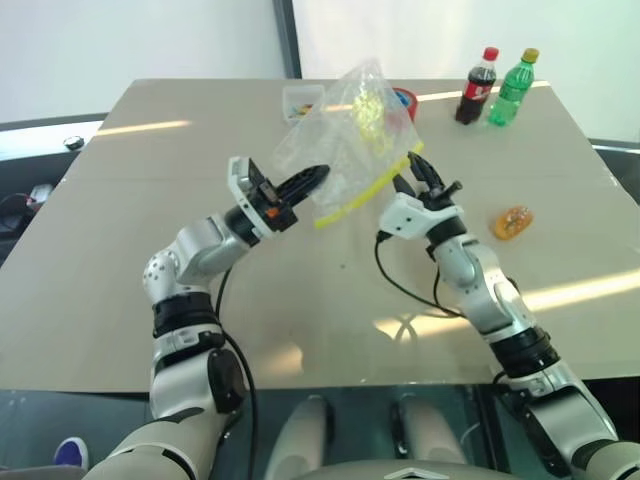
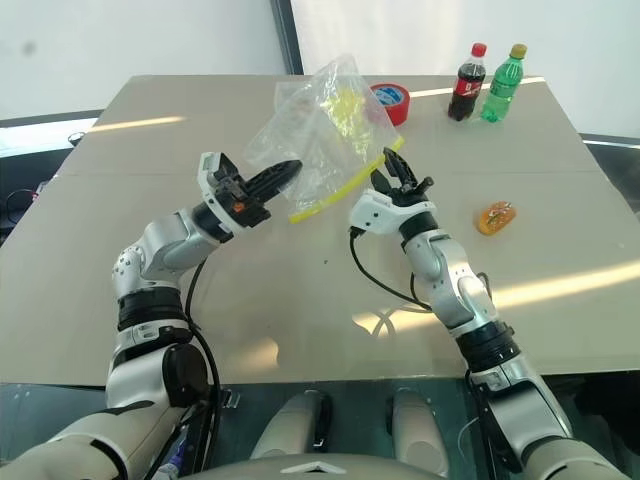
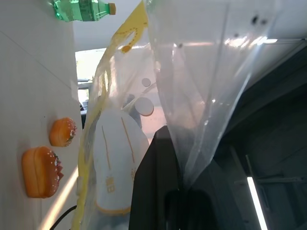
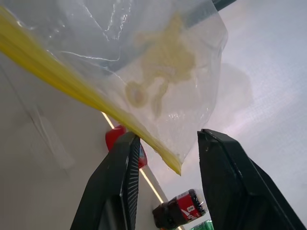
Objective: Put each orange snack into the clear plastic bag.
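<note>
Crinkly clear plastic bag (image 1: 345,130) pinched in left jaws (image 1: 310,180); right jaws (image 1: 420,172) parted, empty.

clear plastic bag (image 1: 345,125): thin crinkly glossy film. Counter (image 1: 150,250): smooth beige, satin sheen. Orange snack (image 1: 513,221): shiny wrap. Fingers (image 4: 230,187): matte black plastic.

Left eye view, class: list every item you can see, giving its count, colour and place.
table: 1, beige, under everything
clear plastic bag: 1, transparent with a yellow strip, held up above the table
orange snack: 1, orange, on the table, right side
red tape roll: 1, red, far side
cola bottle: 1, dark, far right
green bottle: 1, green, beside the cola bottle
small clear box: 1, clear, far side
left pincer: black, shut on the bag
right pincer: black, open at the strip's end
</note>
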{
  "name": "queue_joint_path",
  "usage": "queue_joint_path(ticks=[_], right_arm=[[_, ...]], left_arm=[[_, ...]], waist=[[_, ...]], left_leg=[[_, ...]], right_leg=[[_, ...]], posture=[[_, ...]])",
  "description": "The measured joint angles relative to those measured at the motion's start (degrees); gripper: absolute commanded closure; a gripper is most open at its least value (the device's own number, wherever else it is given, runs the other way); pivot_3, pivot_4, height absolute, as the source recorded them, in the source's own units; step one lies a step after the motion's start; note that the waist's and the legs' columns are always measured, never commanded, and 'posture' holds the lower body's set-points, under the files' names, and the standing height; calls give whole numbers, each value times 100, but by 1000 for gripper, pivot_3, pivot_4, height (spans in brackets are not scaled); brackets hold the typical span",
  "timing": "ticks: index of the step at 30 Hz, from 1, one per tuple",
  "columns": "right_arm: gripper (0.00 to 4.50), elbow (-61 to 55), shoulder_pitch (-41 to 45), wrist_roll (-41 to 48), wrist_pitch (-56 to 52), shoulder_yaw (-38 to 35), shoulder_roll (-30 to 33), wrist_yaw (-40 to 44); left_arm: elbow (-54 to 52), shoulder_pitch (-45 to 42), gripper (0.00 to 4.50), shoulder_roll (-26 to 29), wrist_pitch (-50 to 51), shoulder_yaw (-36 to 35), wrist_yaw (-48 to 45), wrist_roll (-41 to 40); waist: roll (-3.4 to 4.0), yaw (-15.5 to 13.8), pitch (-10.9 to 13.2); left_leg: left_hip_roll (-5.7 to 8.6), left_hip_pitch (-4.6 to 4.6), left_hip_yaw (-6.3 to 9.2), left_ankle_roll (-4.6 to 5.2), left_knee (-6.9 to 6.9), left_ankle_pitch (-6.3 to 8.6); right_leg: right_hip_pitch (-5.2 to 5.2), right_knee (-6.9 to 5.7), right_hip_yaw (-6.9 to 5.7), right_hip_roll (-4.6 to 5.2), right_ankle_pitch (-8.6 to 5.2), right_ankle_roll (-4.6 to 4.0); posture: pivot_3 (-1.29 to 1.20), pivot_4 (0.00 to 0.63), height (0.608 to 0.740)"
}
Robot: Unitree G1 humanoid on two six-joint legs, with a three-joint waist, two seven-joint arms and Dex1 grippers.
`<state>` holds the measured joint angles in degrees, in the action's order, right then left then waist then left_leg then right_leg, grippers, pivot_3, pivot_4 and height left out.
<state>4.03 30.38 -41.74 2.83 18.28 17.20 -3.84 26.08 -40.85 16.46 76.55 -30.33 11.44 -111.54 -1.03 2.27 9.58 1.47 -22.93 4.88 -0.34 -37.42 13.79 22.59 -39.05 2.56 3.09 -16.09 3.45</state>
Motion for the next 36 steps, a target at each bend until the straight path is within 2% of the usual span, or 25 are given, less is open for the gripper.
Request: queue_joint_path(ticks=[2, 4, 13, 20, 23, 25, 26, 28, 32, 36], right_arm=[[3586, 3, 19, -112, 19, -4, 10, -173], [4486, 3, 36, -216, 41, -9, 14, -358], [4486, 2, 41, -367, 154, -47, 95, -647], [4486, -99, -34, -189, 257, -59, 195, -373], [4500, -171, -126, -92, 248, -85, 252, -192], [4500, -195, -196, 2, 238, -138, 309, -65], [4500, -200, -217, 60, 235, -151, 331, -4], [4500, -212, -263, 186, 220, -215, 365, 116], [4500, -202, -276, 420, 115, -458, 493, 371], [4500, 12, -179, 679, -56, -575, 476, 655]], left_arm=[[2, 11, 4500, 0, 16, 0, 6, 0], [3, 10, 4500, 0, 16, -1, 19, 0], [3, 15, 4500, 2, 17, 100, 263, 0], [-220, 171, 4500, 104, -228, 408, 398, 132], [-403, 260, 3690, 304, -356, 556, 282, 354], [-617, 326, 2809, 385, -429, 678, 159, 578], [-746, 381, 2389, 448, -484, 747, 111, 759], [-1089, 584, 2389, 642, -562, 934, -184, 1308], [-2542, 1268, 2389, 1397, -973, 1695, -1696, 2948], [-3800, 1858, 2389, 2248, -2708, 2742, -3380, 5358]], waist=[[0, 0, 0], [0, 0, 0], [0, -1, 0], [0, 2, 0], [0, 1, 0], [0, -6, 0], [-1, -7, 0], [0, -2, 1], [1, 12, 3], [5, -3, 5]], left_leg=[[0, 0, 0, 0, 0, 0], [0, 0, 0, 0, 0, 0], [1, 0, 0, 0, 0, 0], [-3, 0, -1, 0, 3, 0], [-1, 0, -3, 0, 5, 0], [-2, 0, -3, 0, 5, 0], [-1, 0, -3, 0, 6, 0], [0, 1, -6, 0, 10, 0], [-4, 3, -14, -1, 26, 0], [-5, 8, -22, -1, 33, 0]], right_leg=[[0, 0, 0, 0, 0, 0], [0, 0, 0, 0, 0, 0], [0, 0, 1, 0, 0, 0], [0, 2, 2, 0, 0, 0], [1, 3, 4, 0, 0, 0], [0, 5, 4, 0, 0, 0], [0, 5, 4, 0, 0, 0], [0, 8, 7, 0, 0, 0], [5, 14, 13, -5, 0, -1], [2, 18, 17, -5, -1, -5]], posture=[[0, 150, 740], [0, 150, 740], [0, 150, 740], [0, 150, 740], [0, 150, 740], [0, 150, 740], [0, 150, 740], [0, 150, 740], [0, 150, 740], [0, 150, 740]])
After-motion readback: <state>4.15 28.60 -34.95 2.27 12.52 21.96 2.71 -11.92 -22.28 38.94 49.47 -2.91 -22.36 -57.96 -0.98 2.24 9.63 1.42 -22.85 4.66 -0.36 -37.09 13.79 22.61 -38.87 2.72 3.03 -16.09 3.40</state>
